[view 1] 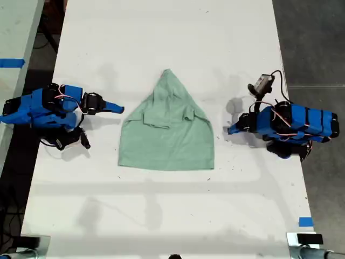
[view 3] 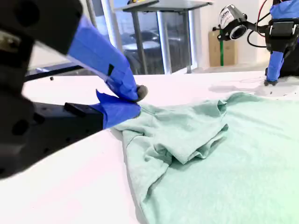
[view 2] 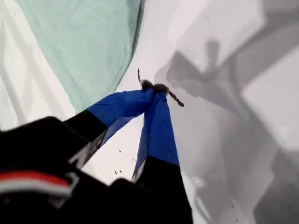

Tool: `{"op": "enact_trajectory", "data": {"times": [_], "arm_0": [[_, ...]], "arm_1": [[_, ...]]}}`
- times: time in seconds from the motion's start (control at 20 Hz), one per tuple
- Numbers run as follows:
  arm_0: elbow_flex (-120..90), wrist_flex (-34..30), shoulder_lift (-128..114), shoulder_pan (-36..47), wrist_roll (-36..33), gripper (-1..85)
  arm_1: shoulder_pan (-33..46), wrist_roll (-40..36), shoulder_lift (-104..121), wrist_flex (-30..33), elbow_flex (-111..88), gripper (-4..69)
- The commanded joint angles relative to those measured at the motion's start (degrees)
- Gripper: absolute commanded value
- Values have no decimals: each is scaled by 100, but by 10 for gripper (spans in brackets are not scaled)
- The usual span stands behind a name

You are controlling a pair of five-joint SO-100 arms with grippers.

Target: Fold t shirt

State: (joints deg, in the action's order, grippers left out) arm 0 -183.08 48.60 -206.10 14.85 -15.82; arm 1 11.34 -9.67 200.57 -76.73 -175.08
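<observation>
- Exterior view: the t shirt [view 1: 167,135] lies flat around the middle of the white table [view 1: 161,216]. Its straight hem faces the table's bottom edge in this view. Its upper part narrows to a point toward the top edge, with the sleeves tucked in over the chest.
- My second gripper [view 1: 121,109] sits by the table's left edge as this view shows it. Its blue tips are drawn to a single point that aims at the shirt and stops just short of the cloth.
- My first gripper [view 1: 230,129] is at the exterior view's right, also pointing at the shirt and clear of its side edge.
- First wrist view: the blue jaws of my first gripper [view 2: 154,89] are pressed together with nothing between them, above bare table. The mint cloth [view 2: 88,46] lies just beyond.
- Second wrist view: my second gripper [view 3: 134,99] has its jaws pressed together right at the shirt's [view 3: 210,154] rumpled edge. Whether they touch the cloth I cannot tell. The first arm [view 3: 280,37] stands across the table.
</observation>
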Motion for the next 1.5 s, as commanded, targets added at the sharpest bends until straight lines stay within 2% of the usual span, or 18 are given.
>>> {"op": "enact_trajectory", "data": {"times": [0.0,0.3,0.4,0.6,1.45], "arm_0": [[-35,9,-44,123,97,-2],[-62,35,-44,220,237,-2],[70,-62,-44,211,-88,-2],[88,-237,-44,-44,-132,-3],[-18,0,-44,141,88,-2]], "arm_1": [[0,88,62,-9,-220,-16],[9,88,62,-9,-220,-16],[9,88,62,-9,-220,-16],[9,88,62,-9,-220,-16],[35,158,62,-18,-220,-16]]}}
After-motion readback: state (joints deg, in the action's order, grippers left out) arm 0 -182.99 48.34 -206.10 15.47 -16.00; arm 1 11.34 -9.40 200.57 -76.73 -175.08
